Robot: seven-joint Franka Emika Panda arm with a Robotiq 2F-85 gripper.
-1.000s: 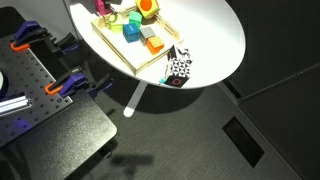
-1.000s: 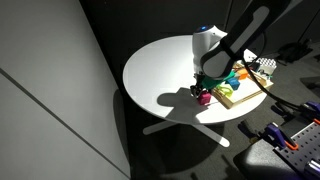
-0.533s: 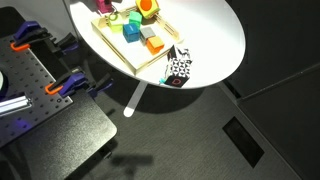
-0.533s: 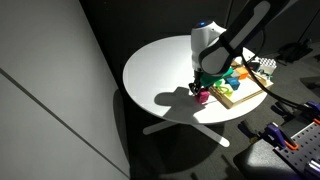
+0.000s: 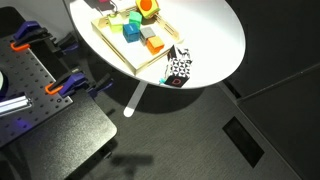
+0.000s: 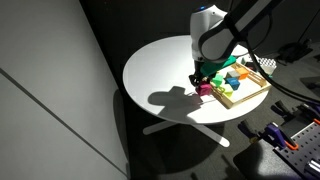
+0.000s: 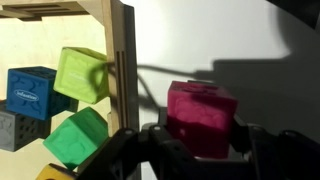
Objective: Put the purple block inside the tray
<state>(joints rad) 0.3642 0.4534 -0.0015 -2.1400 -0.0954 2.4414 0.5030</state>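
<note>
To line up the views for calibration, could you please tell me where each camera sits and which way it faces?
An exterior view: high up, looking steeply down on the round white table and the shallow light-wood tray; no arm clearly shows.
An exterior view: across the table, facing the tray; the arm and gripper show.
Wrist view: on the gripper, looking at the magenta-purple cube between its fingers, just outside the tray rim.
Shared: all three show the tray.

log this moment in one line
gripper shut on purple block | purple block outside tray, beside rim | placing not done
</note>
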